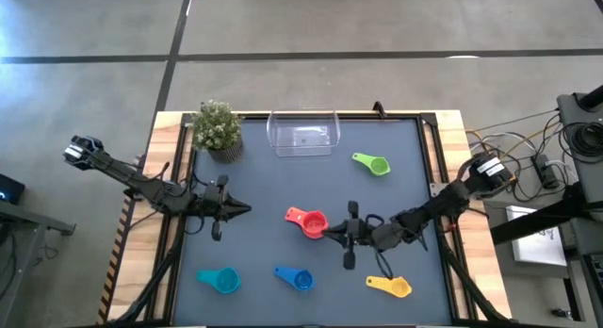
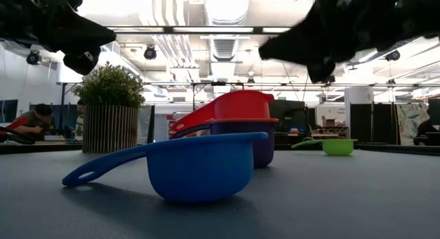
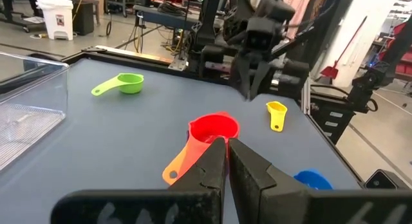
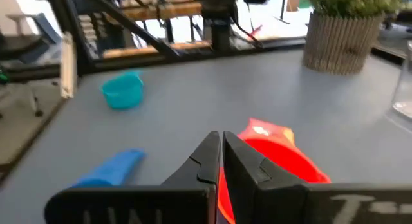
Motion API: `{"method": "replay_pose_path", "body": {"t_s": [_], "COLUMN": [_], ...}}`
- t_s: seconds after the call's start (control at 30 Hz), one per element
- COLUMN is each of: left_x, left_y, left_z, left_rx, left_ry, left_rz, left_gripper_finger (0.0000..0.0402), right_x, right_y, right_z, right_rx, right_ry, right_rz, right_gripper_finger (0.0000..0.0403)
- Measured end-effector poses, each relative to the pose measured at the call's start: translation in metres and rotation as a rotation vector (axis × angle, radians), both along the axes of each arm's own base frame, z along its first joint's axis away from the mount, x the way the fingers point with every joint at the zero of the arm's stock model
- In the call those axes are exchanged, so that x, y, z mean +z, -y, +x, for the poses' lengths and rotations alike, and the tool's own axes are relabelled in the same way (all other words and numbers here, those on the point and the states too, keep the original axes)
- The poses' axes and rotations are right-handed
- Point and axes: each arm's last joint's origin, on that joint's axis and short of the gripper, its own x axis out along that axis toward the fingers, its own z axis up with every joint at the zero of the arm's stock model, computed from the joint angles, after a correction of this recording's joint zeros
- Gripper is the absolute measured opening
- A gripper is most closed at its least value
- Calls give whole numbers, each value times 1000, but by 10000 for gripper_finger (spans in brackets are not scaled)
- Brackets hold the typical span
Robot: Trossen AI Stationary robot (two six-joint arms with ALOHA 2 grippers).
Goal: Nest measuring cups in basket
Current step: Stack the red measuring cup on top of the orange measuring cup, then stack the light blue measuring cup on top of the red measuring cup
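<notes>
A potted green plant in a ribbed, slatted pot stands upright on the dark worktop at its far corner, beyond the left gripper and well apart from it; from the right gripper it lies far off, diagonally across the worktop. The worktop has a pale wooden border. Off the worktop, out past the right arm's base, a tangle of cables lies on the grey floor. In the room behind, 2 people sit at a bench.
</notes>
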Motion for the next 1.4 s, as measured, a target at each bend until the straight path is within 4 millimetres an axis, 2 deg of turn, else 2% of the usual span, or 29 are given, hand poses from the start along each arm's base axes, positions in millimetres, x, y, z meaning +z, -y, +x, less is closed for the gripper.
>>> {"method": "replay_pose_path", "body": {"t_s": [0.33, 0.53, 0.9, 1.1, 1.2, 1.4], "left_x": [-1, -3, -3, 3, 18, 37], "left_y": [0, 1, 1, 4, 8, 12], "left_z": [1, 2, 3, 3, 5, 1], "left_rx": [1, 2, 2, -68, -149, -110], "left_ry": [-6, -19, -16, -26, -116, -564], "left_rz": [3, 9, 6, -98, -136, -115], "left_gripper_finger": [0, 0, 0, 0, 0, 0], "right_x": [-25, -25, 3, 16, 18, 20], "right_y": [2, 2, 4, 5, 5, 5], "right_z": [9, 10, 6, 3, 2, 2], "right_rx": [-31, -35, -16, -9, -5, -5], "right_ry": [-72, -70, 5, 37, 42, 50], "right_rz": [8, 30, -33, -61, -65, -61], "right_gripper_finger": [8, 8, 8, 8, 8, 8]}}
